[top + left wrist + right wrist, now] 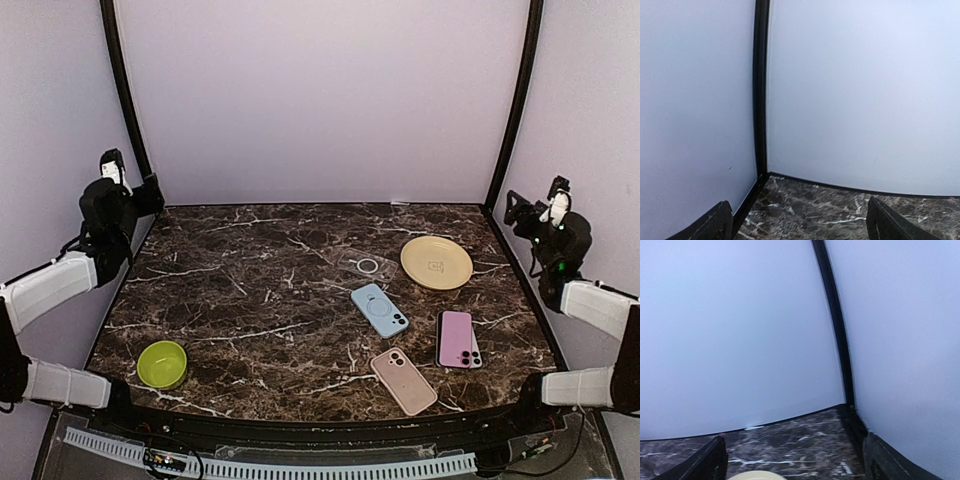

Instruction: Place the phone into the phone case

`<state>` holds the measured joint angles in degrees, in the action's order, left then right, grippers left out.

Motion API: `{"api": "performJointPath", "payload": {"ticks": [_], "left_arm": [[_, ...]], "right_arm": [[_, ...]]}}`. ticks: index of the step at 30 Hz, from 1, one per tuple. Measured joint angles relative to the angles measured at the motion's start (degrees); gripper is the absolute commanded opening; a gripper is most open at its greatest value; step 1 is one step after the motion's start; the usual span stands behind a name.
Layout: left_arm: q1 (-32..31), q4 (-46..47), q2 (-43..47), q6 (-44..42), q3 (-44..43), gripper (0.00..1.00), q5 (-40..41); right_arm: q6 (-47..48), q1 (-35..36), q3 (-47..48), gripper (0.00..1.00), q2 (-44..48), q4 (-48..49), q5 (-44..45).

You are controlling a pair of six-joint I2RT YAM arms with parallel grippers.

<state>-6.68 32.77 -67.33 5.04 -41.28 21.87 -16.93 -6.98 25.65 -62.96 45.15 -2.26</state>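
Jaws stand wide apart on my left gripper (800, 227), raised by the back left corner of the marble table (220, 290) and holding nothing. A green bowl (162, 364) sits front left. Right of centre lies the clear phone case (366, 265), ring showing; just nearer are a blue phone (379, 309) and a pink phone (403, 380), backs up. A yellow plate (436, 262) bears a central mark too small to read. A purple phone (457, 338) lies nearer. My right gripper (795, 462) is likewise spread and empty.
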Motion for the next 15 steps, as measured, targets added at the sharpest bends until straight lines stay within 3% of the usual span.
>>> {"api": "performJointPath", "payload": {"ticks": [2, 5, 7, 9, 15], "left_arm": [[-2.08, -5.07, 1.07, 0.31, -4.57, 0.89, -2.21], [-6.45, -11.30, 1.20, -0.11, -9.31, 0.89, -7.21], [-10.45, -15.02, 0.59, -1.01, -11.28, 0.89, -10.91], [-14.97, -18.32, -1.01, -2.97, -12.76, 0.90, -14.60], [-25.24, -25.75, -6.47, -10.95, -13.62, 0.97, -24.22]], "right_arm": [[-2.86, -0.02, 5.81, 0.80, -0.13, -6.34, -5.77], [-6.58, 1.84, 16.15, 0.86, -3.34, -18.23, -13.20], [-7.13, 6.51, 21.99, 0.93, -6.12, -26.88, -13.70], [-6.54, 14.40, 26.14, 0.98, -8.92, -35.74, -11.10], [-4.85, 37.92, 40.15, 0.98, -23.80, -63.36, 4.20]]}}
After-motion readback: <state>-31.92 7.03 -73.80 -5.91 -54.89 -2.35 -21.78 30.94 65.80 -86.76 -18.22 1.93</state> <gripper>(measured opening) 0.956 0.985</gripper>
